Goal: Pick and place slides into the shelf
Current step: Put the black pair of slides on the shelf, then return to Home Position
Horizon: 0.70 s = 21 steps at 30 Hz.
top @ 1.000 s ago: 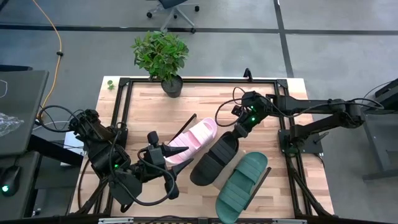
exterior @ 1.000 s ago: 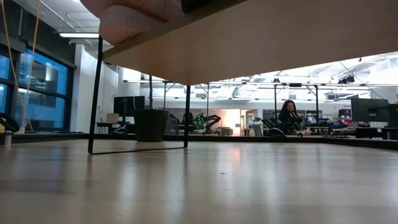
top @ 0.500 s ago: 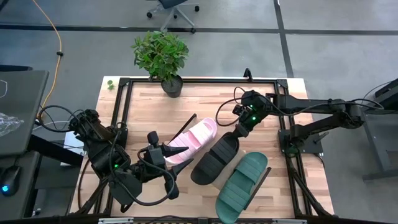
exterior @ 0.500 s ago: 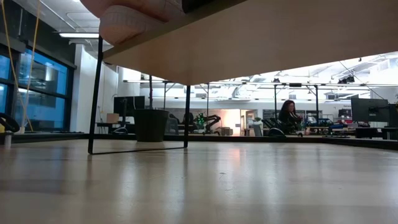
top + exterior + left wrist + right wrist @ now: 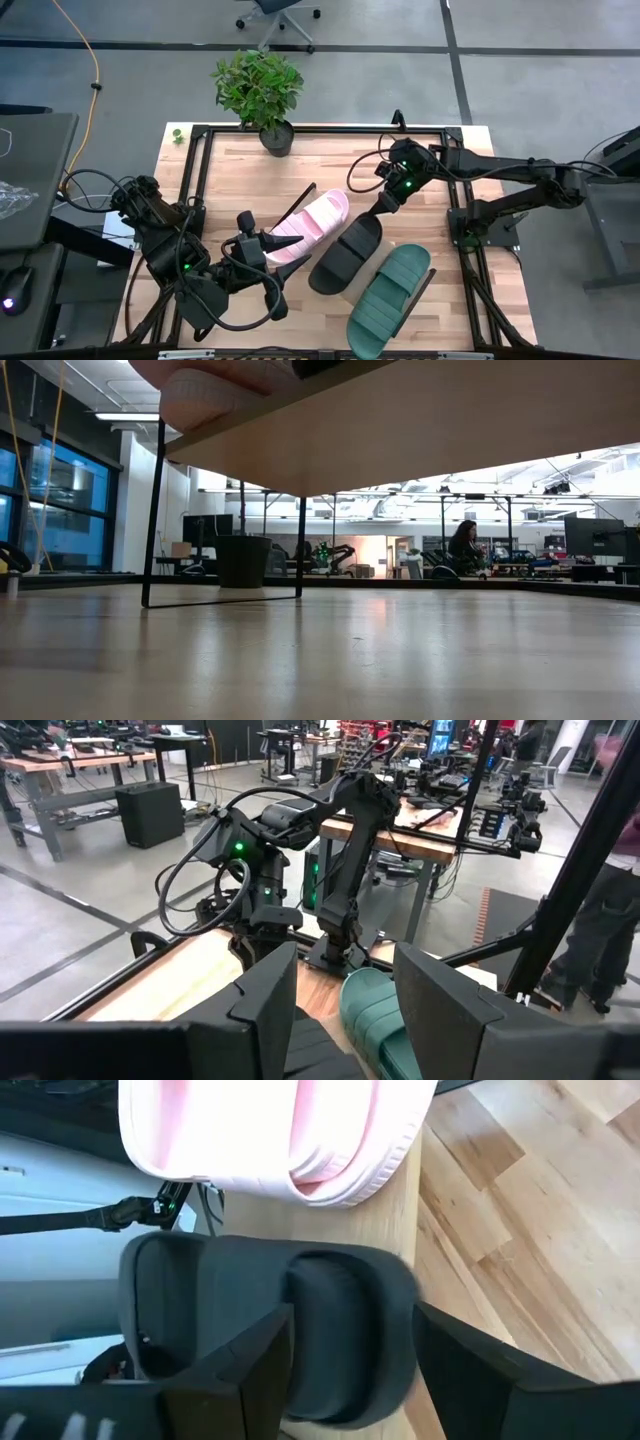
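— Since a second ago, what has moved?

— Only the right gripper (image 5: 382, 201). It has drawn back a little toward the far right corner of the table (image 5: 230, 160) and now sits just off the heel end of the black slide (image 5: 345, 256), where earlier it was over that end. The black slide itself has shifted very slightly; the rest lies as before.

— How do its fingers stand to the slide?

— Partly open, with nothing between them. In the right wrist view the two dark fingers (image 5: 245, 1370) stand on either side of the black slide's strap, above it, and I cannot tell whether they touch it.

— And the slides?

— All three lie side by side on the shelf (image 5: 300, 203), which runs slantwise across the middle of the table. The pink slide (image 5: 305, 229) is nearest the left arm, the black one in the middle and a small gap away from it, the teal slide (image 5: 390, 298) last, toward the near right corner. In the low view the shelf's pale underside (image 5: 430, 430) fills the upper part, with the pink slide's edge (image 5: 215, 390) overhanging it.

— The left gripper?

— The left gripper (image 5: 262, 247) rests by the near end of the pink slide, toward the near left corner. Its fingers (image 5: 270, 995) are apart and hold nothing; the teal slide shows beyond the gap between them in its wrist view.

— Anything else on the table?

— A potted plant (image 5: 260, 92) at the far edge.
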{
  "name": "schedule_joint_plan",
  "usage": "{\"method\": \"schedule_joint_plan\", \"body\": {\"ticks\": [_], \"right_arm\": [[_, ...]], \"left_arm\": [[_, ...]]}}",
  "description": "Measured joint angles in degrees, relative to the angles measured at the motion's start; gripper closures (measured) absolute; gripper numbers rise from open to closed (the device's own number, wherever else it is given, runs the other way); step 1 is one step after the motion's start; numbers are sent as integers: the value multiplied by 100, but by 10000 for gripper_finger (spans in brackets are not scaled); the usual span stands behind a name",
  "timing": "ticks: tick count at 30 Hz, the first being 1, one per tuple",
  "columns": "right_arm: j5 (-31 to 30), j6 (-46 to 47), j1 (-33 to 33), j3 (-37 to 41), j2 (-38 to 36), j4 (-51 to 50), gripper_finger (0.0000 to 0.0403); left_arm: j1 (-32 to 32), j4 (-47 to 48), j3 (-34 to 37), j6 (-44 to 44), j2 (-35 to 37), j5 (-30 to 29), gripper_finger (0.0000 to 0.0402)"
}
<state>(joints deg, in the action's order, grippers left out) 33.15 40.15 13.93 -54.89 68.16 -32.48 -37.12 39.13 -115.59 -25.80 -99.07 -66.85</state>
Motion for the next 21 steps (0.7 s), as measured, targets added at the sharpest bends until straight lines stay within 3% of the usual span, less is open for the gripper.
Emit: {"method": "schedule_joint_plan", "body": {"ticks": [21], "right_arm": [[120, -262, 352, 0, -138, -76, 208]], "left_arm": [[-1, 54, -1, 211, 13, 253, 246]]}}
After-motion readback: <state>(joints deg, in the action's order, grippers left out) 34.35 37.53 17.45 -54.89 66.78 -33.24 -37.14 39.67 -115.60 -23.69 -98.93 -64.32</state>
